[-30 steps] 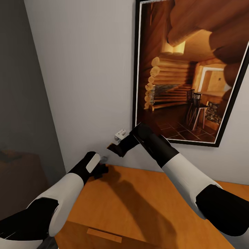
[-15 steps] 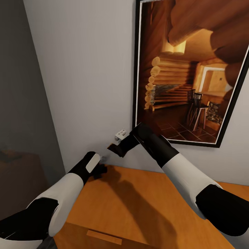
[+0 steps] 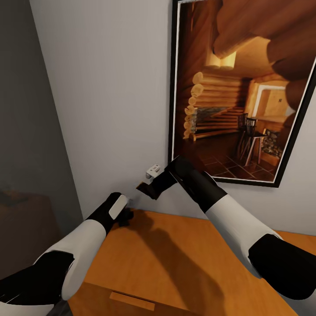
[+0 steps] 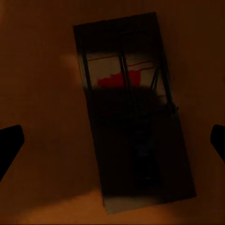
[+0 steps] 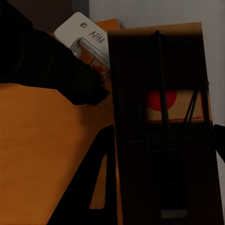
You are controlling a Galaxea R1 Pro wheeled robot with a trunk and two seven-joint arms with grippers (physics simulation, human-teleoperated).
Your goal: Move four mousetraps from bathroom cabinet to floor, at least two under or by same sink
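Note:
One mousetrap [image 4: 133,112], a flat brown slab with dark wire and a red mark, lies in shadow on an orange-brown wooden cabinet top [image 3: 184,259]. My left gripper [image 3: 126,216] hovers over it at the top's back left corner, open, with a fingertip [image 4: 9,143] on each side and apart from it. My right gripper [image 3: 148,185] is raised beside the wall, shut on a second mousetrap [image 5: 161,117], whose brown edge [image 3: 143,188] sticks out of the fingers. The sink and the bathroom floor are out of view.
A grey wall stands right behind the wooden top. A large black-framed picture of a log cabin [image 3: 245,87] hangs above the right arm. A darker passage [image 3: 26,175] opens at the left. A drawer handle [image 3: 131,299] shows on the cabinet front.
The left gripper has edged slightly lower and closer to the wall corner. The right arm and its mousetrap have held still.

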